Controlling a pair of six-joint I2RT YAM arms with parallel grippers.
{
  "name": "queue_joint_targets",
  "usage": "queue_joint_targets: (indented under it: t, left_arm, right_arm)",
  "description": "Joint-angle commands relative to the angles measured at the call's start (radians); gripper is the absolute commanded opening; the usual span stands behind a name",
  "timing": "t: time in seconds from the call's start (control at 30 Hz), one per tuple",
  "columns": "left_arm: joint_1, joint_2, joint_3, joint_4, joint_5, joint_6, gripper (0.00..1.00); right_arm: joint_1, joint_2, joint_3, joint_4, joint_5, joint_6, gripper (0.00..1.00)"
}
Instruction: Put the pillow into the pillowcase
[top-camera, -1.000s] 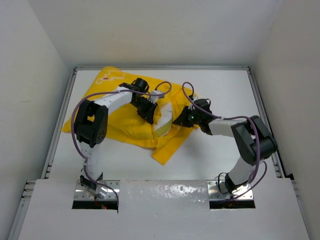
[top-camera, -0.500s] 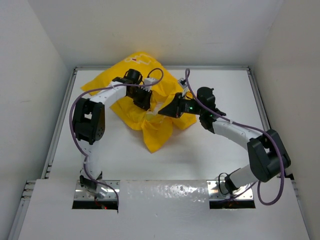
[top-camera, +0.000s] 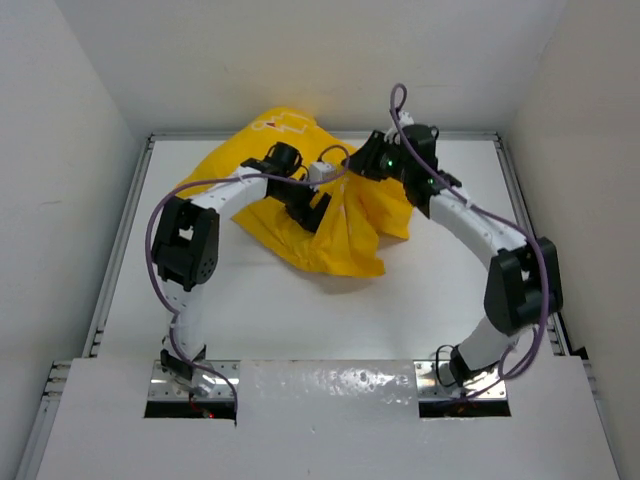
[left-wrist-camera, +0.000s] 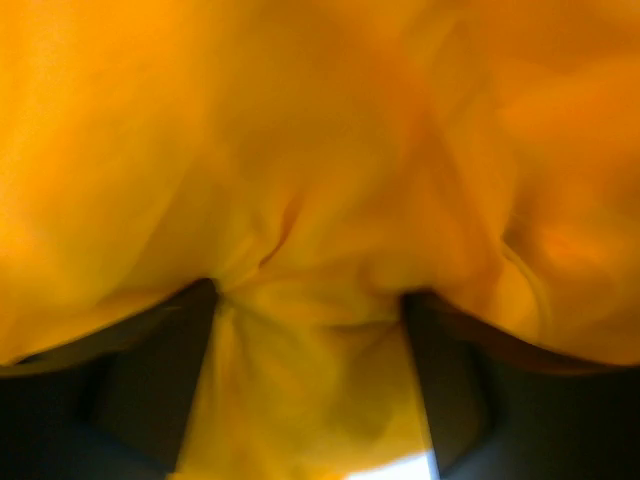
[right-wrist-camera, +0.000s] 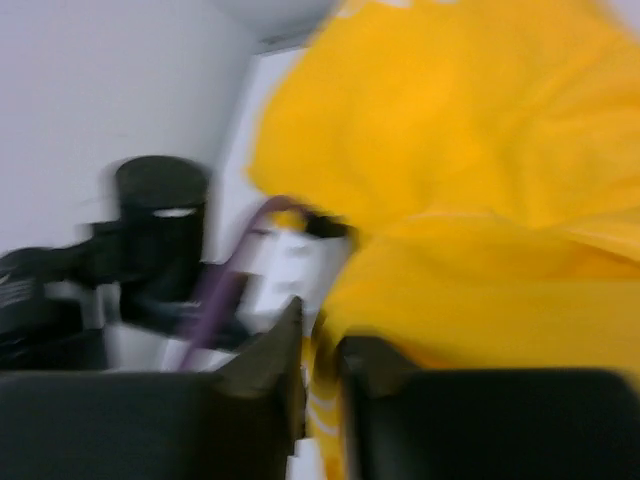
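On my left wrist camera, the left gripper (left-wrist-camera: 308, 300) stands with its jaws well apart. Loose yellow cloth sags between the two fingers (left-wrist-camera: 150, 390) and nothing is pinched, so I read it as open. It sits pushed into the fabric rather than holding it, and I take it to be spreading or propping the cloth from the near-left side.

The right gripper (right-wrist-camera: 318, 330) has its jaws almost together with a thin fold of yellow between them. The picture is blurred, but I read it as clamped on an edge of the pillowcase (top-camera: 340, 235). In the overhead view this gripper is at the far right of the heap, raised, and I think that is why the cloth tents upward there.

Moving outward, the pillowcase is bunched in the far middle of the table (top-camera: 250, 310), between the two grippers. Its far-left corner rears up against the back wall and a pointed fold trails toward the near side.

I cannot see any white of the pillow in these views. The fullness of the heap suggests it is inside, though I cannot confirm it. The case would need smoothing flat before I called this done.
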Motion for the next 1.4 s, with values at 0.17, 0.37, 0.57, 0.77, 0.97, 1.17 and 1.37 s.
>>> queue_joint_targets:
  t: [0.17,0.37,0.57,0.77,0.97,1.17,1.37]
  left_arm:
    - [0.277,-0.012,0.399,-0.179,0.274,-0.163,1.0]
    - [0.366,-0.062,0.504,-0.161,-0.044,-0.15,1.0]
    - [0.617,-0.024,0.358,-0.024,-0.183,-0.084,0.0]
    - [0.637,0.166,0.403,-0.083,-0.304,0.21,1.0]
    - [0.639,0.234,0.305,0.058,-0.447,0.337,1.0]
    - [0.645,0.28,0.223,0.193,-0.562,0.351,1.0]
    - [0.648,0.278,0.116,0.266,-0.591,0.345,0.57]
  right_arm:
    - [-0.231,0.268,0.469,-0.741,0.273,-0.371,0.68]
    - [-0.253,0.158,0.5,-0.845,0.322,-0.475,0.77]
    - [-0.066,-0.175,0.024,-0.747,0.344,-0.45,0.02]
    - [0.331,-0.243,-0.29,-0.666,0.594,-0.369,0.99]
    - [0.481,-0.183,-0.38,-0.529,0.59,-0.301,0.99]
    - [0.51,-0.025,-0.428,-0.425,0.613,-0.273,0.99]
    - [0.504,0.081,-0.497,-0.36,0.601,-0.216,0.61]
